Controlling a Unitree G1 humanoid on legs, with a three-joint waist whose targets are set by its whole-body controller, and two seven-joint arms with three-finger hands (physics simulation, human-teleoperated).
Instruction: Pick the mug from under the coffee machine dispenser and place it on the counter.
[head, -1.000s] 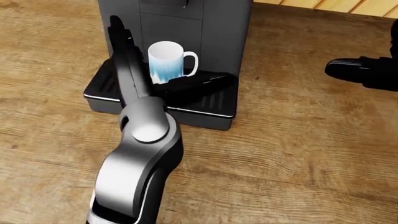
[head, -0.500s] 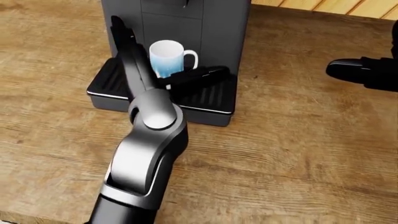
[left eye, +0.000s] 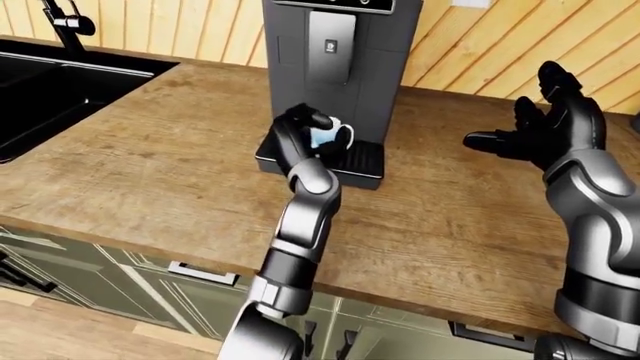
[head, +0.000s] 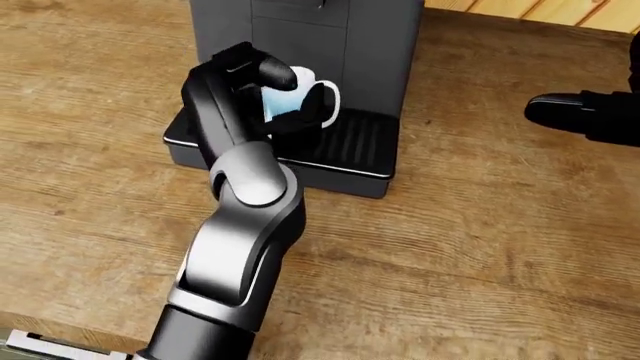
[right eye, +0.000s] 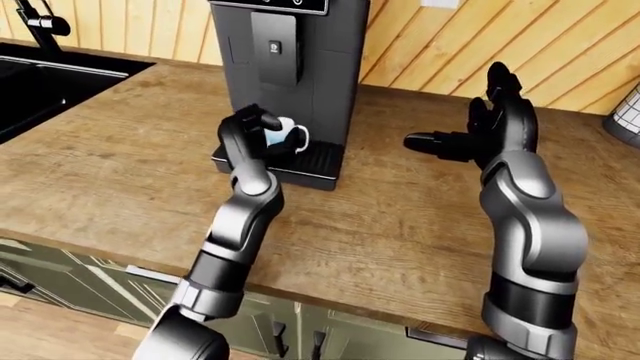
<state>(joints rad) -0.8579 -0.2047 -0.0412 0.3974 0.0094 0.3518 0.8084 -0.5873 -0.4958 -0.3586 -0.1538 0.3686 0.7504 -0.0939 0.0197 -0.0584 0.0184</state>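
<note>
The white mug with a blue pattern (head: 283, 102) stands on the drip tray (head: 352, 147) of the dark grey coffee machine (head: 372, 45), under its dispenser (left eye: 330, 49). My left hand (head: 300, 94) is curled round the mug. One finger (head: 270, 71) hooks over the rim side and the others (head: 305, 120) wrap the lower body, hiding much of it. The handle (head: 327, 94) points to the view's right. My right hand (right eye: 468, 133) is open and empty, raised above the counter to the right of the machine.
The wooden counter (head: 480, 225) spreads all round the machine. A black sink (left eye: 50, 82) with a faucet (left eye: 60, 16) lies at the far left. A wire basket (right eye: 626, 112) shows at the right edge. The counter's near edge and cabinets are at the bottom.
My left hand's fingers, spread on either side of the mug before, have closed round it. The camera has shifted slightly, so the machine sits further right in the view. The right hand has not moved.
</note>
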